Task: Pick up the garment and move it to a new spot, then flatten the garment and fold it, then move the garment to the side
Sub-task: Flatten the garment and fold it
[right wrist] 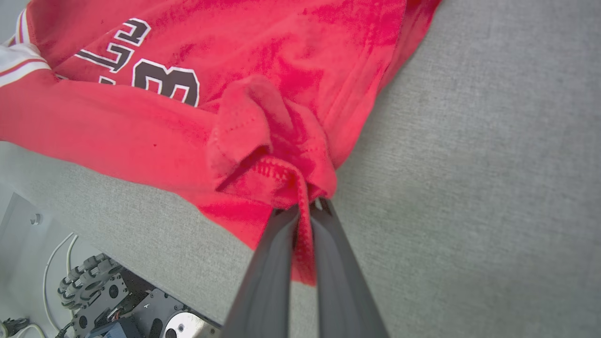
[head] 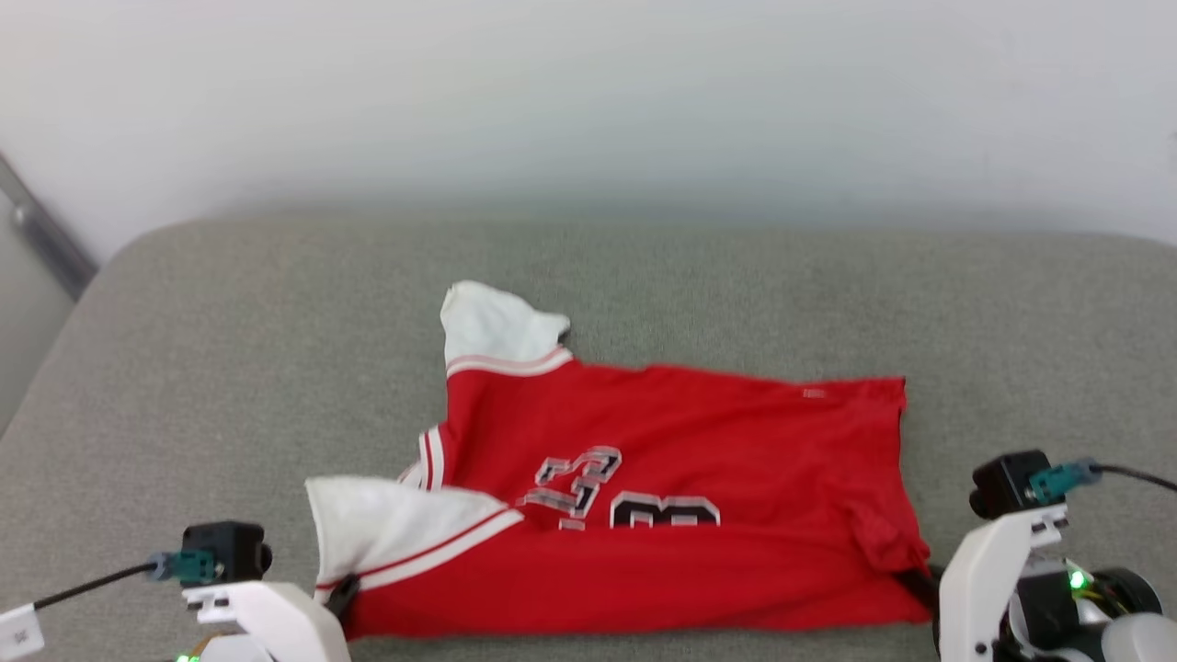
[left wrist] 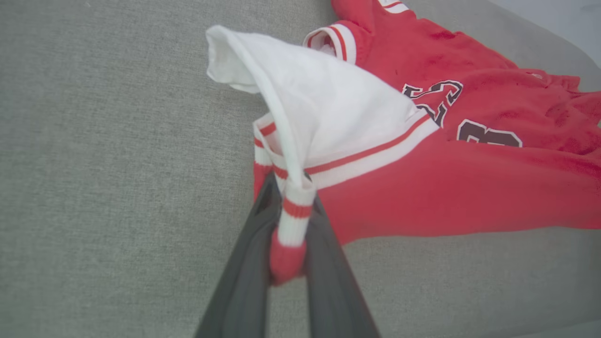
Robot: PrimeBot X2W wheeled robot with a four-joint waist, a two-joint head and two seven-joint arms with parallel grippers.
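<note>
Here, the garment (head: pixel 680 460) lies on the desk (head: pixel 230 368) close to its near edge, about midway between the 2 near corners. Its near side is doubled over, so the black numbers (head: pixel 662 510) are partly covered.

Your left gripper (left wrist: pixel 288 197) has its fingers pinched on the striped cuff of the white sleeve (left wrist: pixel 328 108). Your right gripper (right wrist: pixel 307 209) has its fingers closed on a bunched corner of the red hem (right wrist: pixel 263 136).

Risks:
- Each hold takes only a narrow strip of cloth, so a quick lift could pull the cuff or the hem out from between the smooth, dark, tapered fingers.
- Raising 1 side ahead of the other would probably twist the body and deepen the fold.
- Dragging low could snag the cloth on the desk's coarse grey woven cover, or trail it over the near edge.

The red body looks soft, matte and slightly fuzzy. The trim is ribbed, and the sleeve is thinner and stands up in a limp peak.
</note>
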